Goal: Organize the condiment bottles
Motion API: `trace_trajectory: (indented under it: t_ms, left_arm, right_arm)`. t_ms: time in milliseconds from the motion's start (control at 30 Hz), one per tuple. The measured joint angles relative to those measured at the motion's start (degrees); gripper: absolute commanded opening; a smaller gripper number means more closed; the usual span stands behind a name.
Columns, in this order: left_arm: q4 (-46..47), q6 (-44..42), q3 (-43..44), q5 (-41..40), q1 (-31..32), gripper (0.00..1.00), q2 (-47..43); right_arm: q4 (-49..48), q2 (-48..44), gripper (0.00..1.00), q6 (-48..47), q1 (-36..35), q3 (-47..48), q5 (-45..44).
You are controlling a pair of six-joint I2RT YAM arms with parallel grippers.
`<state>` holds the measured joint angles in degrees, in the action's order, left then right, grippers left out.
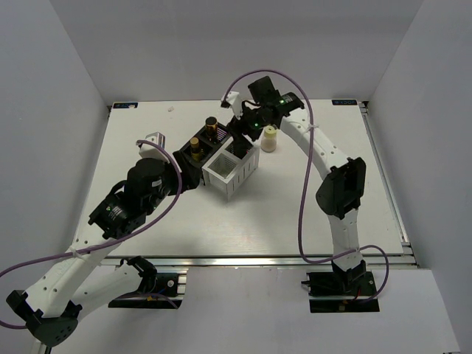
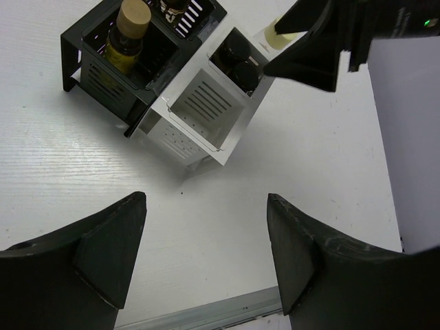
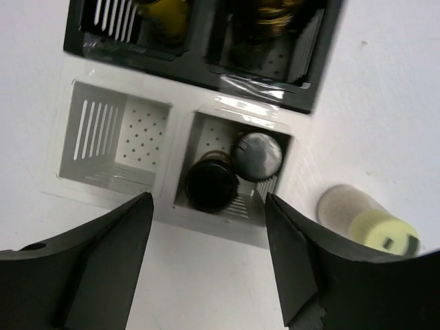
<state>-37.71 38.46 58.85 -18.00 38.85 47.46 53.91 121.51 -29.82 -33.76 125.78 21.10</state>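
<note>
Left gripper (image 2: 206, 234) and right gripper (image 3: 207, 206) both gape empty; two dark bottles (image 3: 213, 185) share one white box (image 3: 180, 148) cell, while the jar (image 3: 357, 216) sits just outside, liable to topple if a descending finger clips it.

Overhead camera sees everything; both wrist cameras, seemingly close, share the white box (image 3: 93, 127).

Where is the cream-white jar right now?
In the top view the cream-white jar sits on the table just right of the white box, outside its compartments, next to the cell holding two dark bottles.
</note>
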Motion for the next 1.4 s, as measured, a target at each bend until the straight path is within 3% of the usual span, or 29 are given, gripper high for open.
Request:
trace_trajectory:
  t_ms: [67, 100, 133, 200, 233, 267, 300, 367, 400, 433, 533, 867, 1100, 1233, 1333, 1400]
  left_arm:
    - [0.1, 0.1, 0.0, 0.2, 0.0, 0.75, 0.0]
    - [0.4, 0.2, -0.2, 0.3, 0.0, 0.64, 0.0]
    - [0.7, 0.4, -0.3, 0.6, 0.0, 0.55, 0.0]
    - [1.4, 0.6, -0.8, 1.0, 0.0, 0.31, 0.0]
    - [1.9, 0.7, -1.1, 1.4, 0.0, 0.30, 0.0]
    - [2.2, 0.4, -1.3, 1.6, 0.0, 0.32, 0.1]
    - [2.4, 0.2, -1.4, 1.8, 0.0, 0.44, 0.2]
    - [2.9, -0.2, -1.4, 2.2, 0.0, 0.60, 0.7]
    - [3.2, -0.2, -1.4, 2.4, 0.0, 0.66, 0.9]
    - [3.5, -0.1, -1.4, 2.4, 0.0, 0.72, 1.2]
    - [3.9, 0.0, -1.4, 2.6, 0.0, 0.75, 2.2]
    - [3.6, 0.7, -1.4, 2.6, 0.0, 0.76, 3.6]
    - [3.1, 1.6, -1.4, 2.6, 0.0, 0.76, 4.1]
    - [2.6, 1.9, -1.4, 2.6, 0.0, 0.76, 5.3]
    - [2.0, 2.3, -1.4, 2.6, 0.0, 0.76, 6.1]
    - [2.0, 2.6, -1.4, 2.6, 0.0, 0.76, 6.2]
  right_arm:
    - [-1.4, -1.3, 0.58, 3.3, 1.0, 0.0, -0.7]
    - [-2.4, -2.1, 0.41, 4.9, 1.9, 0.0, -1.5]
    - [-3.3, -3.0, 0.33, 6.7, 3.0, -0.1, -2.4]
    - [-5.2, -4.8, 0.24, 10.7, 6.3, -0.3, -3.8]
    - [-6.4, -5.8, 0.25, 12.5, 8.5, -1.0, -4.2]
    - [-7.4, -6.7, 0.31, 13.9, 10.8, -2.0, -4.3]
    - [-7.8, -7.3, 0.53, 15.3, 13.4, -3.0, -4.3]
    - [-8.3, -7.5, 0.83, 17.2, 17.9, -5.0, -4.2]
    - [-8.5, -7.1, 0.89, 17.4, 20.2, -5.9, -4.3]
    - [-8.3, -6.3, 0.89, 17.4, 21.9, -6.6, -4.3]
    - [-7.9, -2.5, 0.89, 16.9, 24.2, -6.6, -4.1]
    - [-6.6, 7.0, 0.89, 10.6, 21.5, -6.0, 2.3]
    - [-12.7, 7.3, 0.89, 7.4, 20.0, -10.3, 3.4]
    - [-16.0, 10.1, 0.89, 7.1, 18.2, -8.3, 3.5]
    - [-19.1, 13.0, 0.84, 7.4, 17.1, -6.4, 3.5]
    - [-20.7, 14.0, 0.76, 7.8, 16.6, -6.3, 3.2]
